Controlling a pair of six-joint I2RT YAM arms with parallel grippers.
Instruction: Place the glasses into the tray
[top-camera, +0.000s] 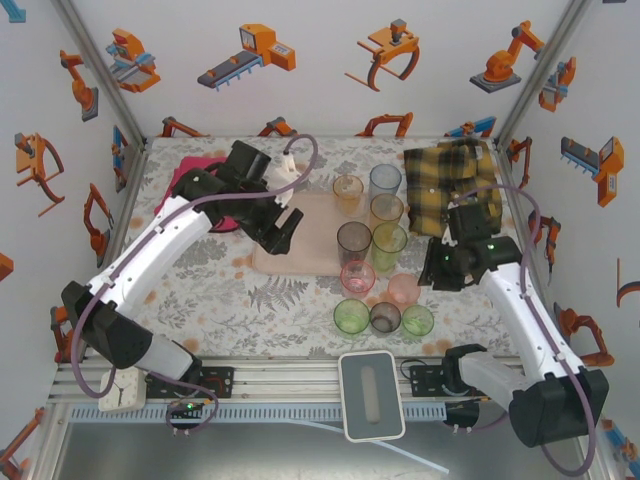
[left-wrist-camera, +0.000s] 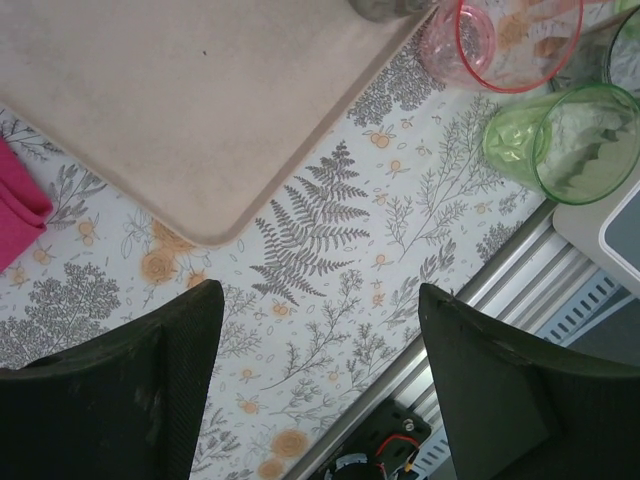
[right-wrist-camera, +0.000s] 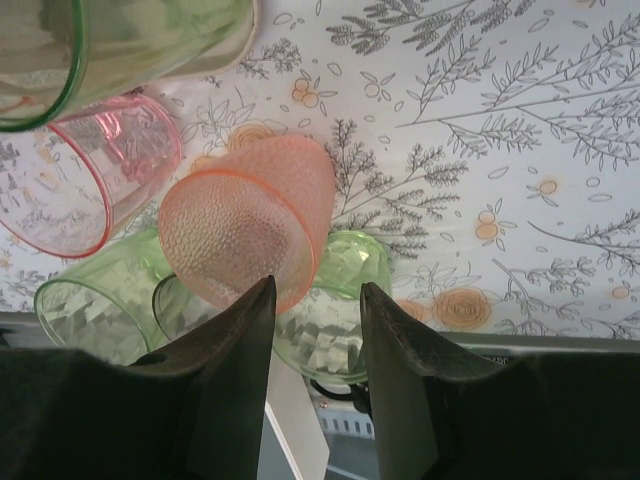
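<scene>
1. The flat pale pink rectangular tray (top-camera: 305, 255) lay on the fern-printed surface (top-camera: 280, 300).
2. Small translucent plastic tumblers stood clustered to the right of the tray. A smoky grey tumbler (top-camera: 353, 240) was at its right rim, and I could not tell whether it stood on or off the tray. A tall green tumbler (top-camera: 389, 245) was just beside the grey one.
3. Past those, by the tray's far right corner, stood a pale orange tumbler (top-camera: 348, 190), an amber tumbler (top-camera: 386, 210) and a bluish clear tumbler (top-camera: 385, 180).
4. Nearer than the tray's right corner stood a pink tumbler (top-camera: 357, 277) and a peach textured tumbler (right-wrist-camera: 250, 220).
5. The right tool (right-wrist-camera: 315, 290) had its fingers moderately apart at the peach textured tumbler and was not clamped on it. Contact could not be told.
6. The left tool (left-wrist-camera: 320, 295) hung over the tray's near part with its fingers spread wide.
7. A folded magenta towel (top-camera: 190, 175) lay left of the tray. A yellow-black plaid shirt (top-camera: 445, 180) lay to its right, beyond the tumblers.
</scene>
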